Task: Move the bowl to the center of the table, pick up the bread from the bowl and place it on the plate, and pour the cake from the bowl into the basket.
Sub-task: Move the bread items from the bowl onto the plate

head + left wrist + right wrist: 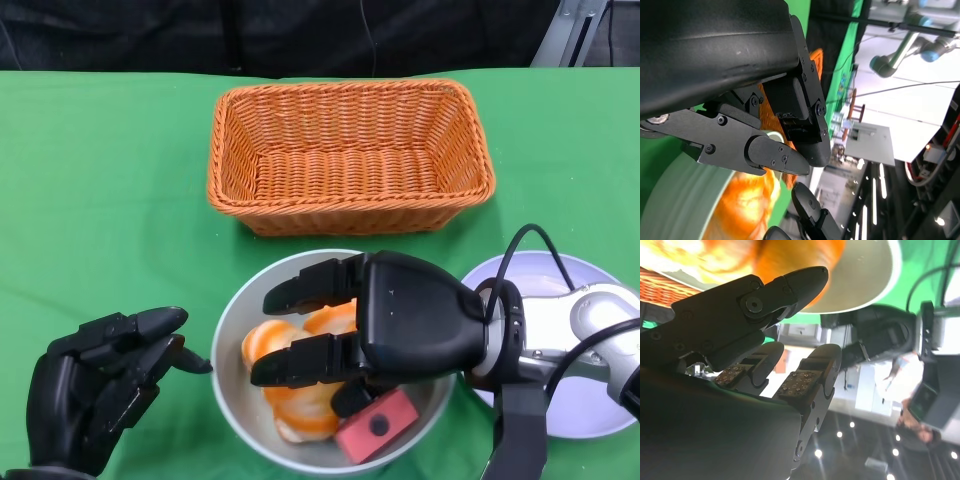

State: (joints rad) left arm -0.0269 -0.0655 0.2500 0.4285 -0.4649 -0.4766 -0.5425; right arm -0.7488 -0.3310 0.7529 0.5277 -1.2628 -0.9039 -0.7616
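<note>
A grey bowl [236,312] sits near the table's front, in the middle. In it lie orange and white bread [268,343] and a red cake block [378,425]. My right hand [400,320] hovers low over the bowl, its fingers apart and stretched across the bread, gripping nothing. The right wrist view shows the bread [800,255] and bowl rim [865,280] just beyond those fingers. My left hand [100,375] lies left of the bowl, holding nothing, one fingertip close to the rim. A pale plate [588,408] lies at the right, partly under my right forearm.
A woven orange basket [350,160] stands behind the bowl, toward the table's far side, with nothing in it. Green cloth covers the table, with bare room to the left of the basket and bowl.
</note>
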